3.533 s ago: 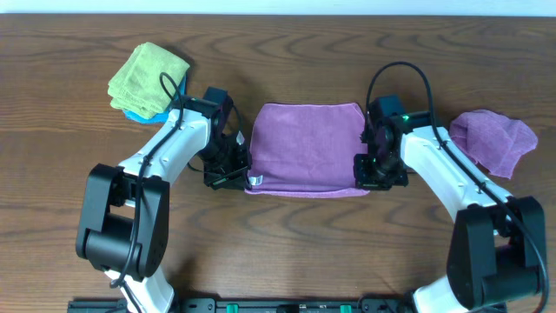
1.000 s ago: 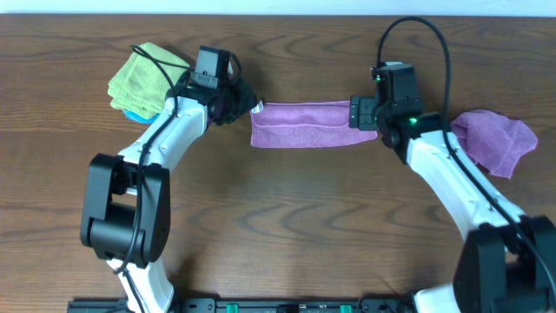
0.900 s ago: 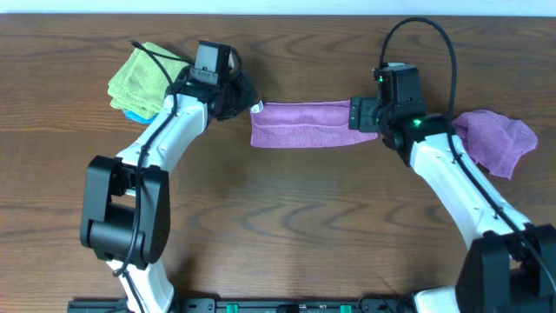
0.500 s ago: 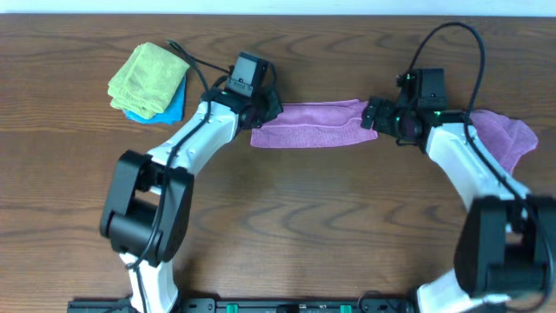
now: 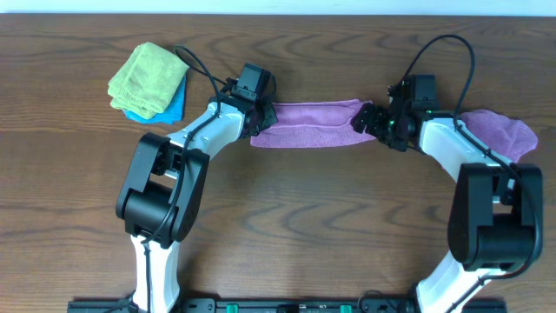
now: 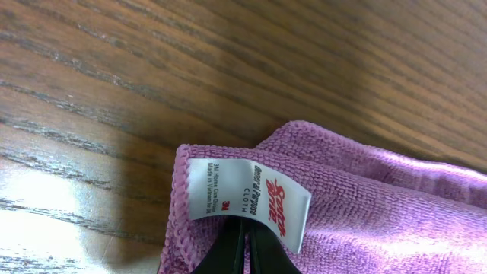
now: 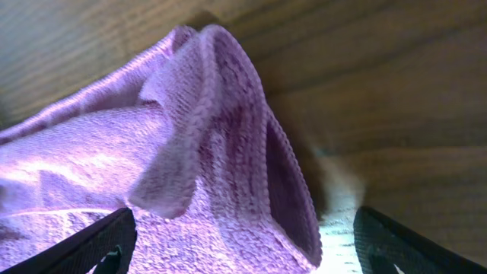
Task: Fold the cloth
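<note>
The purple cloth [image 5: 313, 124] lies as a narrow folded strip across the back middle of the table. My left gripper [image 5: 263, 117] is at its left end. In the left wrist view the fingers [image 6: 245, 228] are pressed together, shut on the cloth [image 6: 380, 213] at the corner just under the white label [image 6: 247, 190]. My right gripper [image 5: 369, 122] is at the strip's right end. It stands open, and its dark fingertips [image 7: 106, 243] straddle the cloth's doubled edge [image 7: 228, 152] without pinching it.
A second, rumpled purple cloth [image 5: 499, 130] lies just right of my right arm. A folded green cloth [image 5: 148, 78] rests on a blue one [image 5: 174, 109] at the back left. The wooden table [image 5: 287, 226] is bare toward the front.
Both arms have moved back toward the far edge of the table. My left gripper has shut at the label corner. My right gripper has opened.
</note>
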You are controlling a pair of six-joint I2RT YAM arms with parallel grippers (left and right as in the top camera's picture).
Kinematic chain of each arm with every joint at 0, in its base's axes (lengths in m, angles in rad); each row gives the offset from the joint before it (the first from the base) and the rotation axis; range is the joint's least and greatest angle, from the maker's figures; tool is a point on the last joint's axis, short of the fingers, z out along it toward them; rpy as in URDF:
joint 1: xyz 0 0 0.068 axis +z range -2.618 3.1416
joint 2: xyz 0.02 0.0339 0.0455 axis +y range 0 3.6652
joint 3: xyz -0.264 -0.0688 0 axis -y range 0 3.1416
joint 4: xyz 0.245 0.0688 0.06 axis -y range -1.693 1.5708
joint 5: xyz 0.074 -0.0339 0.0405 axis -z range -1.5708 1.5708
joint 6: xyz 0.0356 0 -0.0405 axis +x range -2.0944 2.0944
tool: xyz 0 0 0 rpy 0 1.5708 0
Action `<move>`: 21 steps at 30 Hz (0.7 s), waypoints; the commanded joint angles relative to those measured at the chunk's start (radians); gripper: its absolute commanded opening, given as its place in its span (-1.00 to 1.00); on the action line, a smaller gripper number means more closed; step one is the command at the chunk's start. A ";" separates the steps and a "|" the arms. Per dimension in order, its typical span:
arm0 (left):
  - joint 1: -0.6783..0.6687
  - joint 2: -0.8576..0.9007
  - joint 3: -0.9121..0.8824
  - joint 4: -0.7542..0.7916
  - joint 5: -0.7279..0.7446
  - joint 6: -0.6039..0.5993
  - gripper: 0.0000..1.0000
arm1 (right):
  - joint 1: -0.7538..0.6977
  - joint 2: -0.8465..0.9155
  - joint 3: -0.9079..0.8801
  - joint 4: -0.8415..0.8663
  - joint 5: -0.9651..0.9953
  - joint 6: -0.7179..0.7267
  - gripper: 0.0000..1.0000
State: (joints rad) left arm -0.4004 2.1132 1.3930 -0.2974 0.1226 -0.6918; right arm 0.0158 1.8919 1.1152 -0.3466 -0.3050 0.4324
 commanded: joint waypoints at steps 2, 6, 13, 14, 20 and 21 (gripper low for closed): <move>0.003 0.025 0.014 -0.004 -0.031 0.000 -0.88 | -0.006 0.006 0.002 0.023 -0.018 0.045 0.83; 0.003 0.025 0.014 -0.005 -0.033 0.000 -0.88 | -0.006 0.007 0.002 0.037 -0.016 0.069 0.82; 0.003 0.025 0.014 -0.005 -0.033 0.000 -0.88 | -0.006 0.020 0.002 0.068 0.032 0.113 0.72; 0.003 0.025 0.014 -0.005 -0.033 0.000 -0.88 | -0.006 0.026 0.002 0.080 0.031 0.114 0.70; 0.003 0.025 0.014 -0.018 -0.032 0.000 -0.88 | -0.006 0.064 0.002 0.130 0.015 0.159 0.62; 0.003 0.025 0.014 -0.019 -0.033 0.000 -0.88 | -0.005 0.071 0.003 0.130 0.012 0.159 0.61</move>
State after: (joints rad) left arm -0.4004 2.1132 1.3937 -0.3019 0.1196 -0.6918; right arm 0.0158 1.9362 1.1156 -0.2142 -0.2890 0.5579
